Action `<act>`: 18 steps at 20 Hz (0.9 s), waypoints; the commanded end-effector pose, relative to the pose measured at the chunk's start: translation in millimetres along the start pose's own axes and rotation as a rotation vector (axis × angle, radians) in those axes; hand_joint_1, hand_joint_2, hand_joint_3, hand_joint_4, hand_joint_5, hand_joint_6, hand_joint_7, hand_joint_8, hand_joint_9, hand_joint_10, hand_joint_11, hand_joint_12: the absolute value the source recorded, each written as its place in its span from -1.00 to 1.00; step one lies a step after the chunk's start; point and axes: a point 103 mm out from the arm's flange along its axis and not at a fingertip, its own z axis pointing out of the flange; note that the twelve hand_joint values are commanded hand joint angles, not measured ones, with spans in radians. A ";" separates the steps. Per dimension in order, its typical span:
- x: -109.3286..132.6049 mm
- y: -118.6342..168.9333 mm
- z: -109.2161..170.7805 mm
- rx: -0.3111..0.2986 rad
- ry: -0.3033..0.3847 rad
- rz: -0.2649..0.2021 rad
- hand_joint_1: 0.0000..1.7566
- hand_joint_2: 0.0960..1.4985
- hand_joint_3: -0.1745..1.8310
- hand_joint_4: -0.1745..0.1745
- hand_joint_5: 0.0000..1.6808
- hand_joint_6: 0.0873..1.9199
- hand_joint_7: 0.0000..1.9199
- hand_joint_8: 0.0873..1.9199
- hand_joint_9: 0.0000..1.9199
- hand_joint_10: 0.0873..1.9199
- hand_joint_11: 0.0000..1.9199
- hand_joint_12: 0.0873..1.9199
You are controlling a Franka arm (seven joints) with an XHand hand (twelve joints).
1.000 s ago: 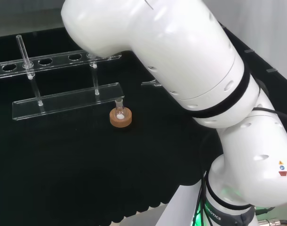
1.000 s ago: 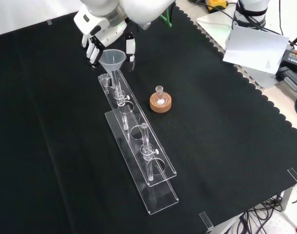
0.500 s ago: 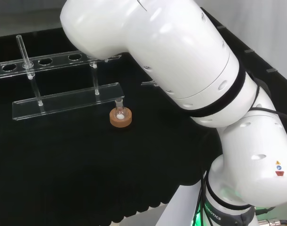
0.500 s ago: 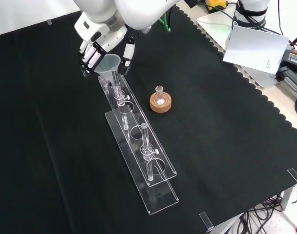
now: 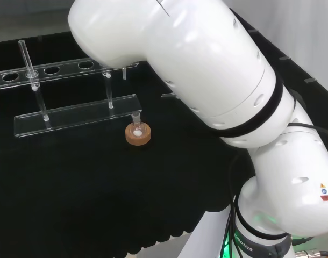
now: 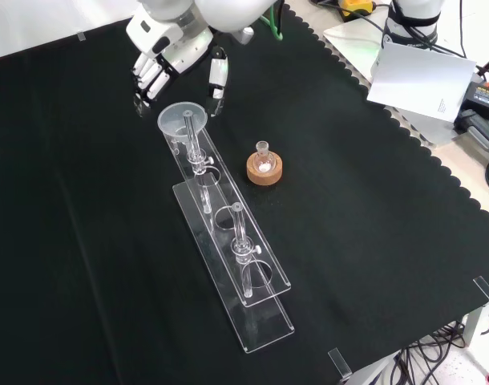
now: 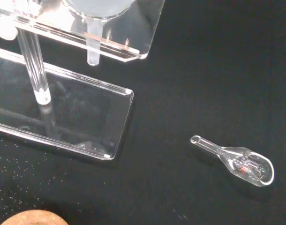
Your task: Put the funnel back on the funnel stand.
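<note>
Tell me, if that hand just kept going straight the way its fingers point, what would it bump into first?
Most likely the funnel. In the front view the hand hangs open just beyond it, fingers angled down toward its rim at the far end of the funnel stand. Depth is unclear, so the fingers might pass beside it and meet the black cloth instead.

Arm's lower link [image 5: 293, 177]: it bore a small column of stickers [image 5: 322, 192], a yellow-and-red triangle, a blue round sign and a red mark; their symbols were too small to make out.
Arm's base collar [image 5: 244, 242]: a short line of white lettering ran up the black band.
White sheet [image 6: 421, 76]: it lay past the cloth's edge, with a few lines of tiny print [image 6: 441, 104], not legible.
Glassware and stand: no markings seen.
</note>
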 end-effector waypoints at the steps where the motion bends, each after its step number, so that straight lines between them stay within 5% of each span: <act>1: -7.3 -52.5 -7.0 -0.063 0.058 0.018 -0.51 0.08 -0.99 -0.18 -0.73 -1.00 -0.95 -0.36 -0.65 -0.33 -0.68 0.43; 9: -30.8 -119.3 9.8 -0.107 0.123 0.086 -0.46 0.13 -0.97 -0.21 -0.69 -1.00 -0.92 -0.34 -0.63 -0.32 -0.69 0.43; 18: -57.3 -159.1 42.9 -0.140 0.214 0.150 -0.43 0.18 -0.95 -0.23 -0.63 -1.00 -0.88 -0.33 -0.59 -0.32 -0.67 0.42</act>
